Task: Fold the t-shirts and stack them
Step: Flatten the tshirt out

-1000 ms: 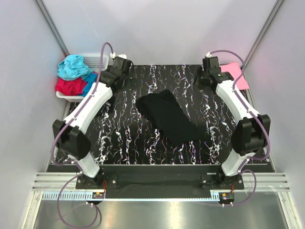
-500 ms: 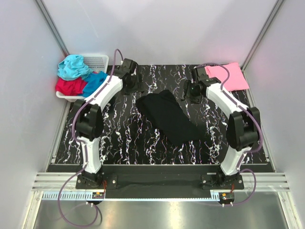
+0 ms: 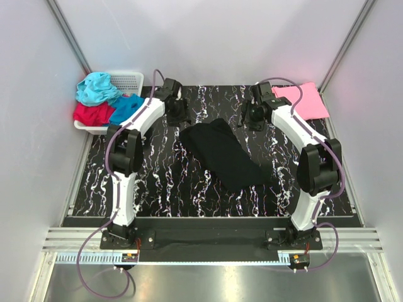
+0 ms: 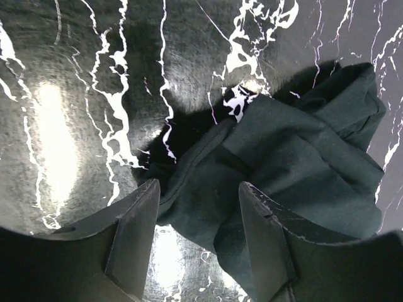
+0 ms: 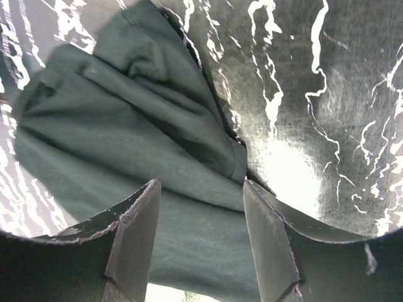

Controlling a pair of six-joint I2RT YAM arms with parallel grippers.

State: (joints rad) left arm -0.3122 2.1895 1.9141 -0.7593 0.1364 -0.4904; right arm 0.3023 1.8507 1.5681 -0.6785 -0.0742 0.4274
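Bright, even light falls from above, washing out the pale walls (image 3: 208, 38); the right one carries a pink tinge. The glossy table (image 4: 56, 138) throws white glare patches in both wrist views. From overhead the black t-shirt (image 3: 223, 154) reads as a flat dark mass. Close up, the fingers (image 4: 135, 239) look dim and soft-edged.

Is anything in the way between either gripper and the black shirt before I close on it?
Nothing visible. The left gripper and right gripper both hang open over the far end of the black shirt, with only cloth and table showing between their fingers. The basket and pink shirt lie off to the sides.
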